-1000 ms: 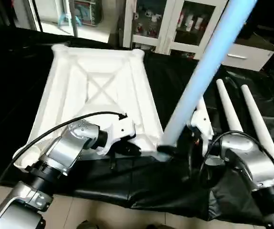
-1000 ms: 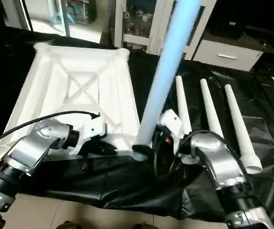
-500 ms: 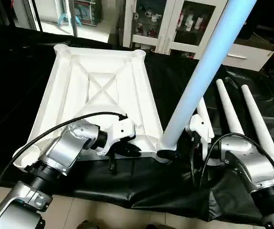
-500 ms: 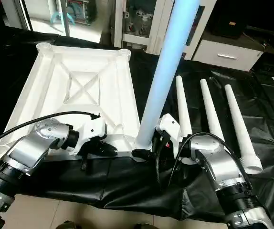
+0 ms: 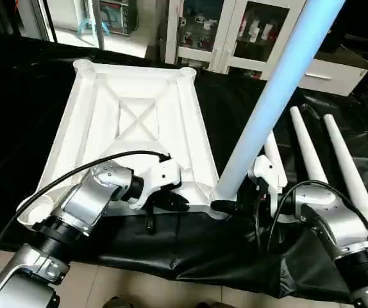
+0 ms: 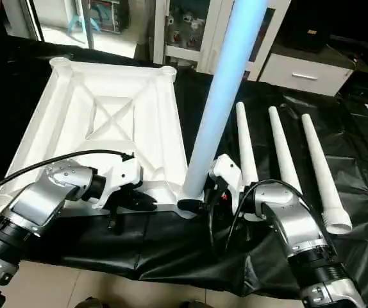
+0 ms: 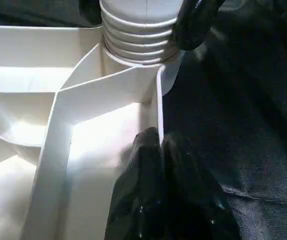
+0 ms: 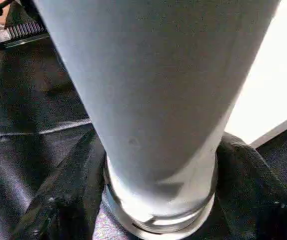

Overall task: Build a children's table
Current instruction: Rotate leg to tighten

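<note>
A large work table draped in black cloth (image 5: 36,96) fills the foreground of a room where white glass-door cabinets (image 5: 229,32) line the back wall and pale floor tiles (image 5: 107,282) show below the cloth's near edge. The white square tabletop (image 5: 133,122) lies upside down on the cloth, its X-ribbed underside facing up and round sockets at its corners. One long white leg (image 5: 267,109) stands tilted in the near right corner socket, rising past the top of the picture. Three more legs (image 6: 280,154) lie side by side on the cloth to the right. The left gripper (image 5: 174,203), fingers together, pinches the tabletop's near rim beside that socket. The right gripper (image 5: 230,206) sits at the standing leg's base, a black finger on either side of it; whether they press the leg cannot be told.
</note>
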You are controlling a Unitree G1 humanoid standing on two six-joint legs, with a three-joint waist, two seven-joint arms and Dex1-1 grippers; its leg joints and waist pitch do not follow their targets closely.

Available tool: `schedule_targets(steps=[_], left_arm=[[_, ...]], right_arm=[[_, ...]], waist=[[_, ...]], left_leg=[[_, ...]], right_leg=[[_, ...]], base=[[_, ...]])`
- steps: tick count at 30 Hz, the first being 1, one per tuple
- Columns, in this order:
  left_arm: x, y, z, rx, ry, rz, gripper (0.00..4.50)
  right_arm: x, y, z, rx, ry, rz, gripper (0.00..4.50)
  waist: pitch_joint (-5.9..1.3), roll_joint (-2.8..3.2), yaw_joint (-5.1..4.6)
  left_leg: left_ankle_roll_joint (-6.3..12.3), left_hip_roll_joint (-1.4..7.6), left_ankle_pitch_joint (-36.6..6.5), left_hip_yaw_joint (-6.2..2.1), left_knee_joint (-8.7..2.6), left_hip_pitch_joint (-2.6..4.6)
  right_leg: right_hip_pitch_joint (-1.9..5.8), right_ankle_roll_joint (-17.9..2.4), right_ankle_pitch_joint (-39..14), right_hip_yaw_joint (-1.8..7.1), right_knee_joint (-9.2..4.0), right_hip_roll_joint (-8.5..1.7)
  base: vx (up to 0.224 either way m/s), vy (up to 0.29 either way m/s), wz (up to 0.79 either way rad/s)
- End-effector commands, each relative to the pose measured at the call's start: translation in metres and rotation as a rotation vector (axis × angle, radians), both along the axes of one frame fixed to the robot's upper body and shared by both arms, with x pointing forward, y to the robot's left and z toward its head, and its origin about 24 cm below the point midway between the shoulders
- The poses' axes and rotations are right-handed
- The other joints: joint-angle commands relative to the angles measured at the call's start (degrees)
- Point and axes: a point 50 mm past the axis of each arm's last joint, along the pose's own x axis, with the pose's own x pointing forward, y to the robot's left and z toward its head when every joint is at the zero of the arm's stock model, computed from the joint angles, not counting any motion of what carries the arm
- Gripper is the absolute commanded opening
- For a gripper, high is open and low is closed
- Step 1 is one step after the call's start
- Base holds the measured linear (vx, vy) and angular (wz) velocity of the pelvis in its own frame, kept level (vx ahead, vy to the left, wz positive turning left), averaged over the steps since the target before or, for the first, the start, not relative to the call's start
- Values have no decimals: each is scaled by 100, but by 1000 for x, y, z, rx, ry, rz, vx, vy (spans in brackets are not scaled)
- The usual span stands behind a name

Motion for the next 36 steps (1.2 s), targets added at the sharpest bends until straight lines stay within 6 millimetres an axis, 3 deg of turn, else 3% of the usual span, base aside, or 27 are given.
schedule_targets(steps=[1,5,10,13,14,16,19,20,24,28,31,32,36], left_arm=[[-11,-8,-16,42,73,-73,0],[-7,-11,-15,14,66,-17,0],[8,-22,-14,-36,26,149,0],[22,-34,-13,-76,7,331,0],[26,-37,-13,-79,-3,380,0],[37,-43,-10,-89,-67,511,0],[45,-48,-6,-108,-125,604,0],[50,-54,-3,-116,-164,648,0],[53,-57,-1,-115,-200,678,0],[53,-55,-2,-108,-202,670,0],[51,-53,-4,-101,-196,632,0],[48,-51,-5,-110,-178,612,0],[43,-48,-9,-98,-162,550,0]], right_arm=[[1,0,0,3,1,8,272],[11,-1,-10,12,18,-167,270],[24,0,-29,11,81,-416,270],[31,10,-47,-5,150,-659,270],[33,15,-51,-12,168,-712,269],[36,25,-57,-16,189,-836,269],[37,40,-60,-13,213,-912,269],[39,59,-59,-1,212,-928,269],[43,75,-54,5,196,-961,269],[50,80,-45,48,160,-978,269],[52,79,-38,50,68,-927,269],[52,77,-33,122,86,-880,304],[55,69,-24,168,45,-875,341]], waist=[[-409,69,-11],[-400,88,-36],[-360,80,-143],[-351,65,-215],[-347,64,-242],[-345,72,-270],[-353,74,-292],[-361,97,-297],[-345,80,-332],[-353,101,-381],[-347,79,-370],[-353,73,-369],[-357,81,-332]], left_leg=[[141,27,-1208,63,-384,65],[92,24,-1318,59,-396,67],[-171,1,-2171,-4,-425,88],[-228,-13,-2382,-46,-427,73],[-241,-31,-2442,-80,-426,50],[-258,-34,-2559,-96,-414,80],[-192,-56,-2727,-106,-413,118],[-165,-41,-2746,-109,-429,121],[-149,-62,-2915,-132,-446,119],[-117,-52,-2959,-152,-483,87],[-69,-60,-2912,-135,-479,87],[-22,-65,-2838,-132,-482,71],[66,-52,-2532,-88,-490,55]], right_leg=[[282,-1212,-1147,193,-303,-182],[263,-1218,-1252,188,-318,-178],[197,-827,-2616,149,-477,-203],[180,-669,-3013,113,-526,-208],[193,-490,-3323,73,-566,-216],[147,-379,-3483,50,-611,-216],[139,-266,-3486,-3,-672,-189],[133,-278,-3350,-4,-685,-197],[122,-252,-3313,-21,-705,-173],[150,-330,-3057,-14,-685,-183],[134,-366,-3013,19,-691,-202],[151,-387,-2962,37,-677,-206],[151,-540,-2609,91,-644,-213]], base=[[0,0,0],[0,0,0],[0,0,0],[-51,6,-6],[-51,12,-11],[-25,6,-6],[0,0,0],[0,0,0],[0,0,0],[0,0,0],[0,0,0],[0,0,0],[0,0,0]])
